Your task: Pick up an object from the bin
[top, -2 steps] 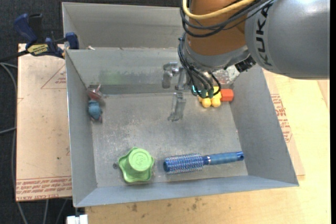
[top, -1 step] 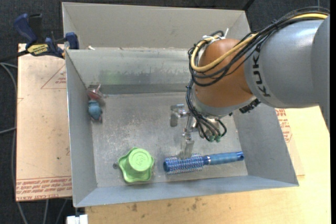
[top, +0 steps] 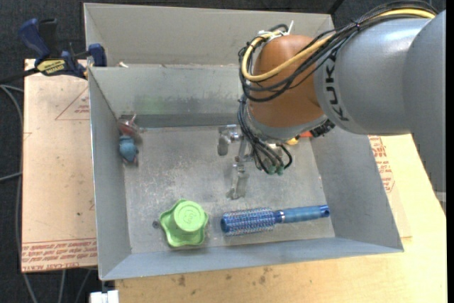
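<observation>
My gripper hangs over the middle of the bin floor, open, with nothing between its two metal fingers. The blue hairbrush lies below it along the front wall, bristle head to the left and handle pointing right. A green round scalloped lid rests to the left of the brush at the front. The gripper touches neither of them.
A small blue and red object leans against the left wall. The arm with its orange cover and cables reaches in from the right and covers the bin's back right part. Bare floor lies between the gripper and the left wall.
</observation>
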You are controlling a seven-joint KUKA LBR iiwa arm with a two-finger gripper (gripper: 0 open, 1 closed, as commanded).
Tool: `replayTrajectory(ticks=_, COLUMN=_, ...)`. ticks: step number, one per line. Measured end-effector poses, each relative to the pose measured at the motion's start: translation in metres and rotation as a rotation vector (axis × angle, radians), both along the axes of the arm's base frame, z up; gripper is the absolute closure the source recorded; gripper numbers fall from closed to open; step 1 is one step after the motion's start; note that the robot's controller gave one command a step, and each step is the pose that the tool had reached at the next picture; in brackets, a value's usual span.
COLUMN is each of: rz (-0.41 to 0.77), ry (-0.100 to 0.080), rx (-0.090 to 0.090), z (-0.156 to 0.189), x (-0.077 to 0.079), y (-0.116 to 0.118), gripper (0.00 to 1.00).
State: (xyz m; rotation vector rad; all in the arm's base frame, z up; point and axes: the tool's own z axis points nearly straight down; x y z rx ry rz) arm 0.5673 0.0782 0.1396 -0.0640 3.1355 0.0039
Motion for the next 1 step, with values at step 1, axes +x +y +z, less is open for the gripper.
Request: replayTrajectory(ticks=1, rz=-0.025, ry=0.012, rx=-0.003, z=-0.0094, x=-0.0590, y=-0.0221, gripper=0.00)
